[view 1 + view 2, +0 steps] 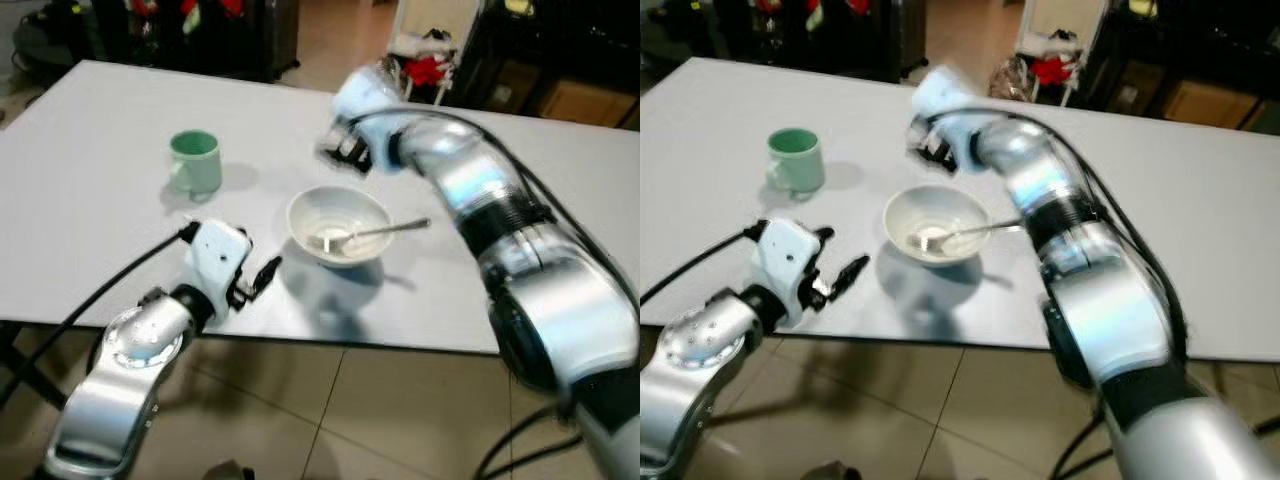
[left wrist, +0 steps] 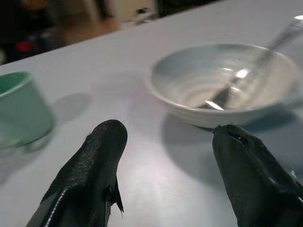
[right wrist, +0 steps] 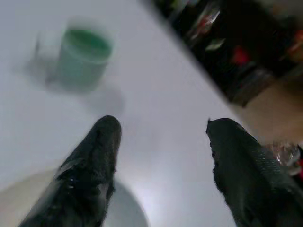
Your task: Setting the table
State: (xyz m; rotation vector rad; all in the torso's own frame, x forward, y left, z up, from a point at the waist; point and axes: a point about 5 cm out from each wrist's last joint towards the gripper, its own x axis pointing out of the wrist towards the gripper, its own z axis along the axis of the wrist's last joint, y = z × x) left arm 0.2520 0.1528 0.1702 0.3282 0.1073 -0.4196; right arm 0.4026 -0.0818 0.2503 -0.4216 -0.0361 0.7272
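A white bowl [image 1: 338,225] stands near the front middle of the white table [image 1: 100,230], with a metal spoon [image 1: 385,231] lying in it, handle over the right rim. A green mug [image 1: 196,160] stands to the bowl's left, further back. My left gripper [image 1: 255,282] is low at the table's front edge, just left of the bowl, open with nothing between its fingers [image 2: 94,161]. My right gripper [image 1: 340,150] hovers above the table just behind the bowl, open and empty, pointing towards the mug [image 3: 85,56].
The table's front edge [image 1: 330,343] runs just below the bowl, with tiled floor [image 1: 380,420] beneath. Dark furniture and red items [image 1: 430,68] stand beyond the far edge. The table's right half [image 1: 1220,230] is bare.
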